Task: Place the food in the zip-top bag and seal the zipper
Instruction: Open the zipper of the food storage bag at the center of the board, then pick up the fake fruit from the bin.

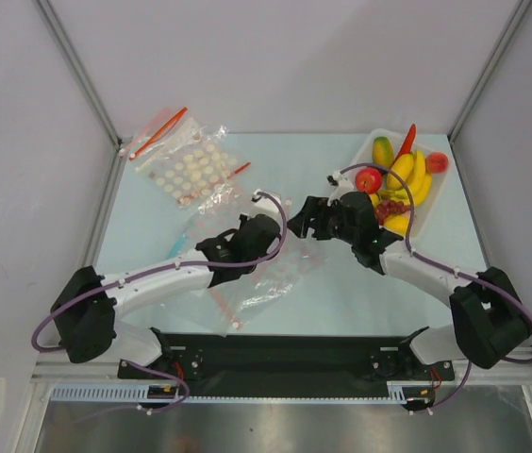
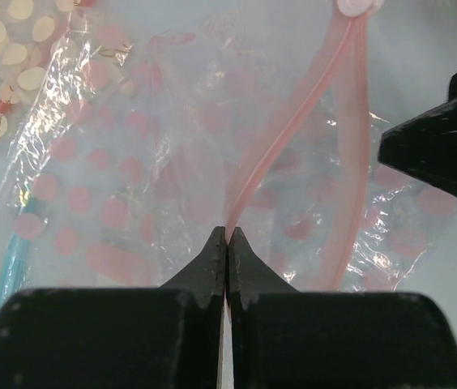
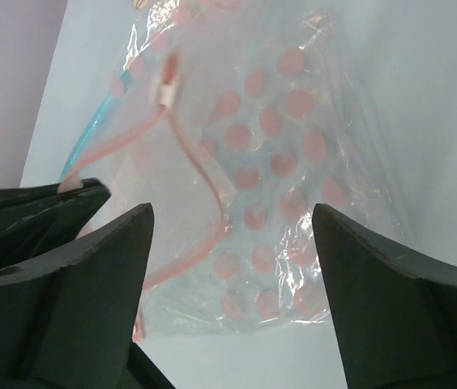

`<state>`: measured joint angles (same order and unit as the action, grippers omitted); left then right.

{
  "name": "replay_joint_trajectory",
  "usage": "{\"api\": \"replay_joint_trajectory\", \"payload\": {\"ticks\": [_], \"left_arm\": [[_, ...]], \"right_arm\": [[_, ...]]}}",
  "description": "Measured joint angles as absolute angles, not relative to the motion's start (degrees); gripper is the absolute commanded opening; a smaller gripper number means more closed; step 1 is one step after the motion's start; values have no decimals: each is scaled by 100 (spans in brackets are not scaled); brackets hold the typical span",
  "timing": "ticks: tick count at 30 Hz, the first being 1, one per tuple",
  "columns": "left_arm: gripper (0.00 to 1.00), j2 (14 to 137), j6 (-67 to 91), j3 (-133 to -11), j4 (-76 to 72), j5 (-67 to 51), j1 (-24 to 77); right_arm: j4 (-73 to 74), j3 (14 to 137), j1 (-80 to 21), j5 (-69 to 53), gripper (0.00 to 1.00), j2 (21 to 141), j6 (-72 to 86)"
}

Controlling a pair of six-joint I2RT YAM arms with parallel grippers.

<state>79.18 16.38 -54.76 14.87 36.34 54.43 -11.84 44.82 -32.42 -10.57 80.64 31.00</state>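
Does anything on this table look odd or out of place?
The zip-top bag lies crumpled under the left fingers, which pinch one half of its zipper. The strip bows in a curve, its two halves parted. Otherwise nothing stands out; the food sits tidily in its tray.

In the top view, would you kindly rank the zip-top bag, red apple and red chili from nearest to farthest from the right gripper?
1. zip-top bag, beside the right gripper, near-left.
2. red apple, back-right.
3. red chili, farthest back-right.
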Motion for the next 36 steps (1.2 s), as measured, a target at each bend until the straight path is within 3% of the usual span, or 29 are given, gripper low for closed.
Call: {"api": "replay_joint_trajectory", "payload": {"ticks": [10,13,15,22,28,36], "left_arm": [[0,8108,1629,-5476,1411,3553,5402],[0,8108,1627,-5476,1402,3553,5402],[0,8108,1629,-5474,1402,3557,5402],[0,8066,1649,-5435,1389,3557,5400],[1,7994,1702,-5395,1385,3575,5400],[0,7817,1754,-5334,1376,3557,5395]], "right_arm": [[-967,4174,-2897,-923,85,7395,2825],[-596,4193,-2731,-390,86,7142,2814],[-390,4217,-2600,60,95,6987,2838],[-198,4241,-2095,1575,95,6779,3227],[-130,4707,-1772,2355,99,7378,3496],[368,6442,-1238,2637,99,9087,3804]]}}
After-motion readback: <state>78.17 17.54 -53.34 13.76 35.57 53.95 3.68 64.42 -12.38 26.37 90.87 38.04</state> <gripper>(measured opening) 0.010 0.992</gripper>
